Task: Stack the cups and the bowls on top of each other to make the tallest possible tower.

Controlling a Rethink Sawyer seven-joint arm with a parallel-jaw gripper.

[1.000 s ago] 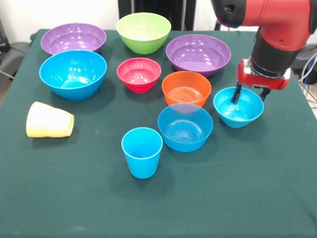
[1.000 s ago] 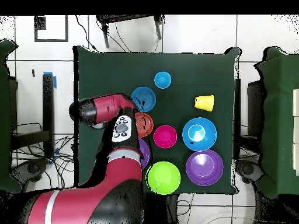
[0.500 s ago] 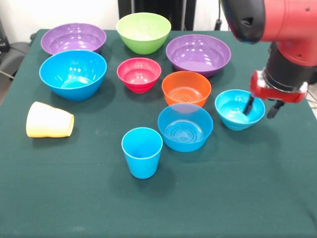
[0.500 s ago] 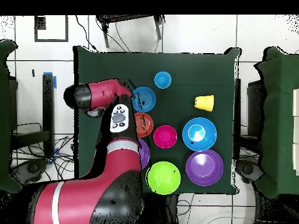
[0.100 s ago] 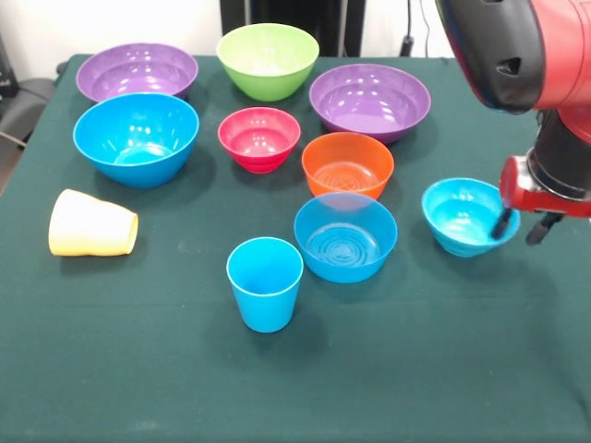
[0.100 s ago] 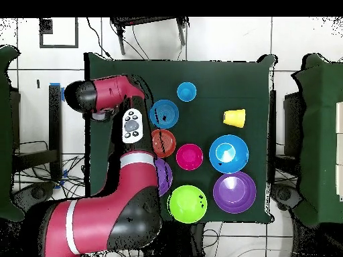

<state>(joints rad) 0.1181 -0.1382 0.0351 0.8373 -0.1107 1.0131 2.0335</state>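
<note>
**Closing on the small blue bowl's rim**

My gripper [image 5: 520, 224] straddles the rim of the small blue bowl [image 5: 464, 215]: one finger [image 5: 502, 222] inside, the other outside, not yet closed on the wall between them. The bowl's base is on the green cloth [image 5: 416, 369].

In the front view, the mid blue bowl [image 5: 345, 235] sits to the left of my gripper, with the orange bowl [image 5: 347, 164] just behind it. Further left and nearer the camera stands the blue cup [image 5: 265, 282], upright and empty. The yellow cup [image 5: 90, 224] lies on its side well away to the left. The red bowl [image 5: 259, 137], big blue bowl [image 5: 136, 137], two purple bowls [image 5: 370, 100] [image 5: 137, 72] and green bowl [image 5: 268, 60] sit further back. Nothing is stacked.

From overhead, my arm [image 6: 110, 201] hides the gripper and small blue bowl.
</note>
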